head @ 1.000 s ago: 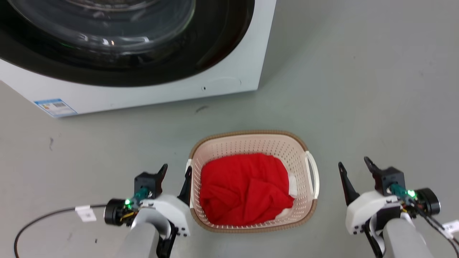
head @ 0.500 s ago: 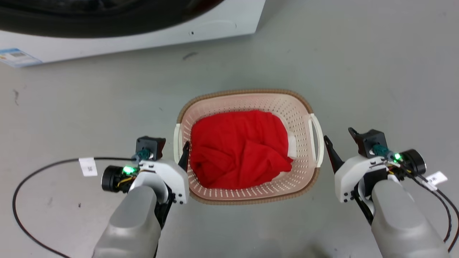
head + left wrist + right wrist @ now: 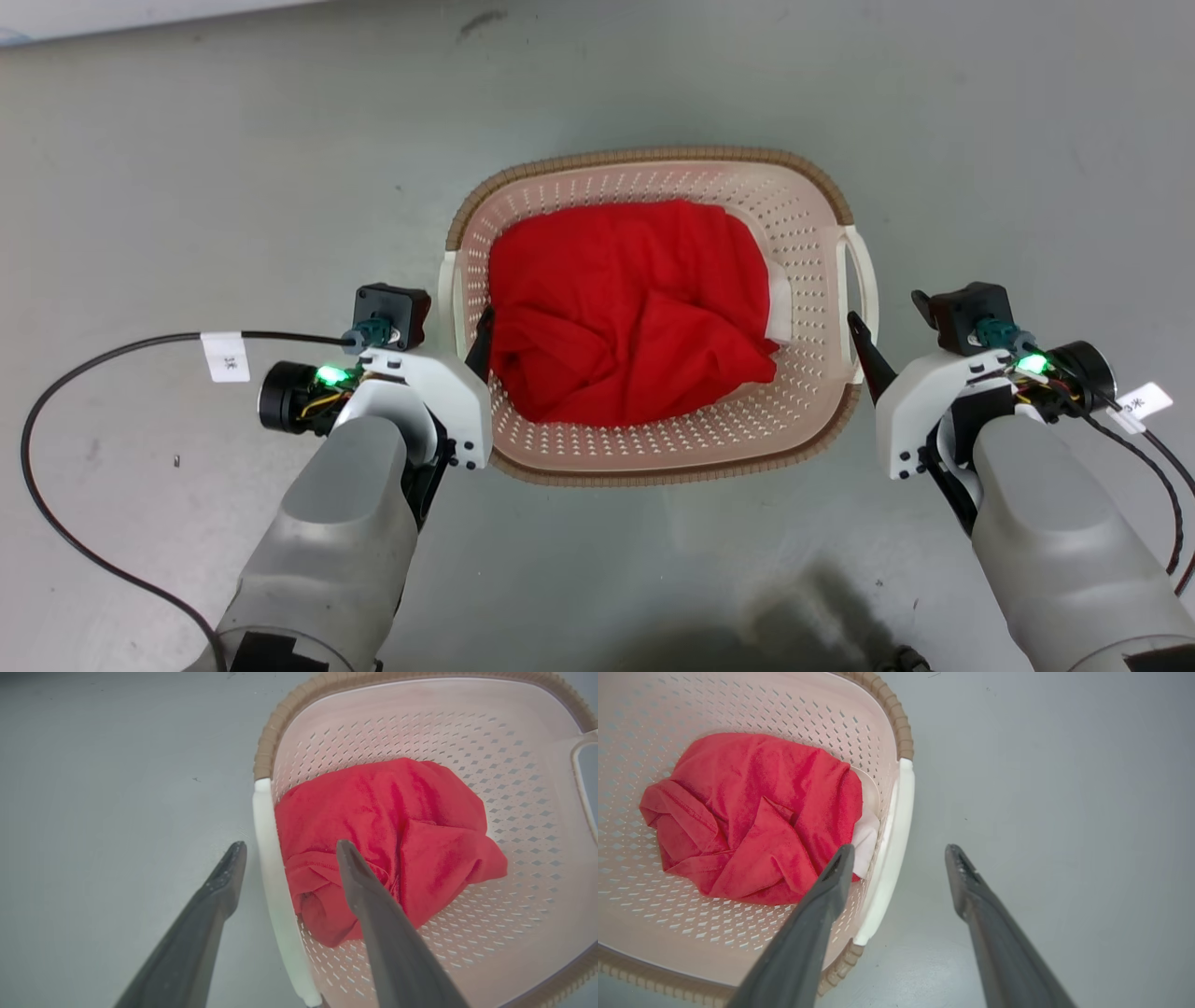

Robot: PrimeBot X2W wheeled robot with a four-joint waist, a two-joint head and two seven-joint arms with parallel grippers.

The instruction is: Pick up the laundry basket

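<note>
Laundry basket (image 3: 812,215) on grey floor (image 3: 187,187), flanked on both sides
Cream, perforated, brown-rimmed, it holds a red cloth (image 3: 625,308). Left gripper (image 3: 289,845) and right gripper (image 3: 900,849), fingers spread, each straddle a white handle (image 3: 268,858); a second ago the right stood clear.

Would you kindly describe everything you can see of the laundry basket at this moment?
The laundry basket is a cream, perforated plastic tub with rounded corners, a brown woven-look rim and a white handle on each side. It stands upright on the grey floor, holding a crumpled red cloth over a white item. The open left gripper and right gripper each straddle a handle; contact cannot be told.
</note>
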